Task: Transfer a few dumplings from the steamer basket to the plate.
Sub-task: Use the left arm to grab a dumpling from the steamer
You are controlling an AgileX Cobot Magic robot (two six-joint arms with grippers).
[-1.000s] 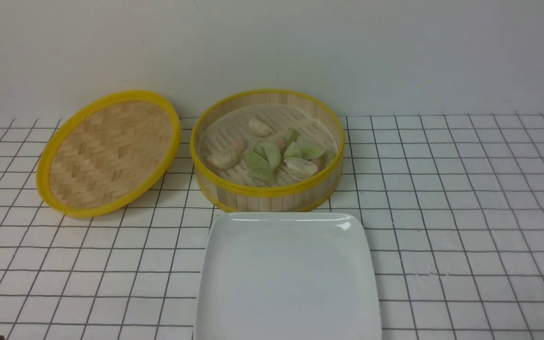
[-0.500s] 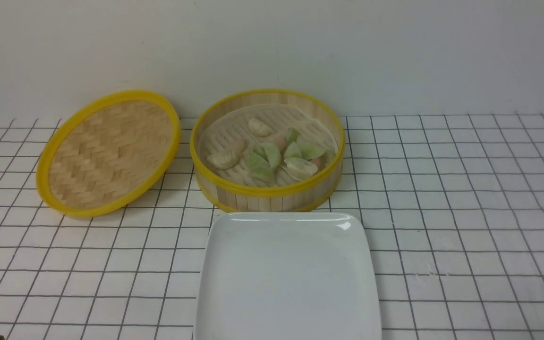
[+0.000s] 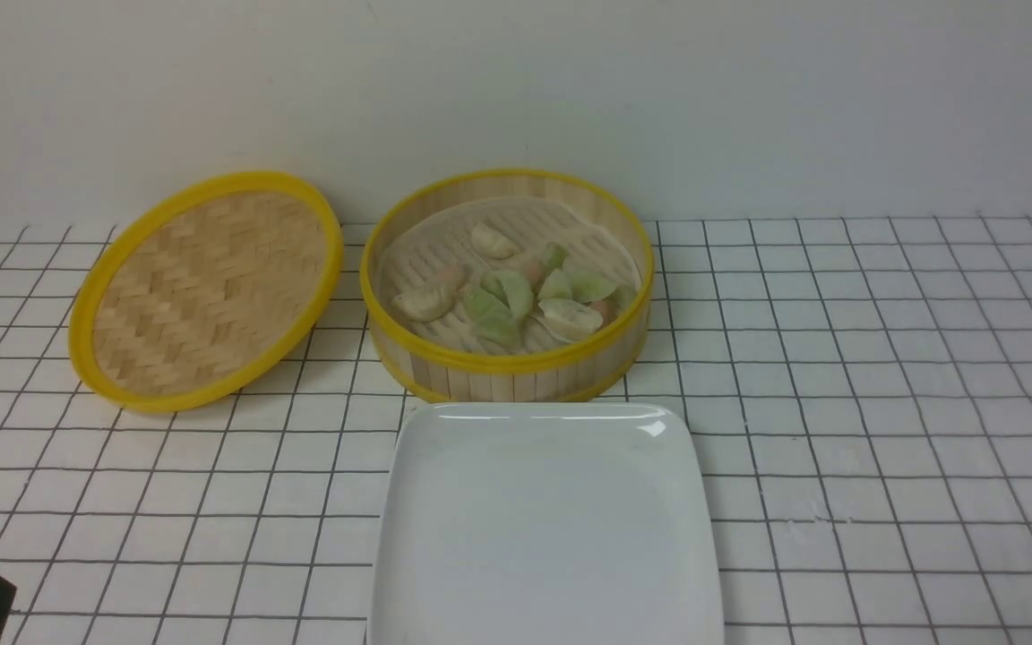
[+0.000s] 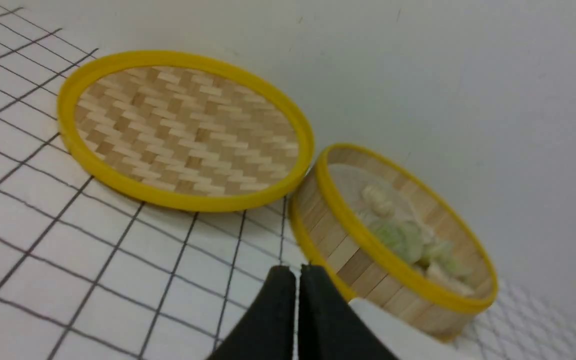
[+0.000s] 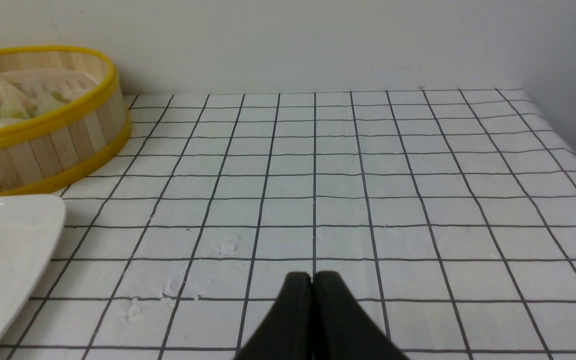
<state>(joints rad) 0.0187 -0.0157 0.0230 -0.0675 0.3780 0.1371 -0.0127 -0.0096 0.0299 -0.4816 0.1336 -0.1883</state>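
steamer basket (image 3: 507, 387): pale slatted wood | plate (image 3: 545, 528): smooth, glossy white | lid (image 3: 211, 287): woven bamboo

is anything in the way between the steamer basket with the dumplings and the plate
Nothing visible stands between them: the steamer basket sits just beyond the plate, though the dumplings must clear its raised yellow rim.
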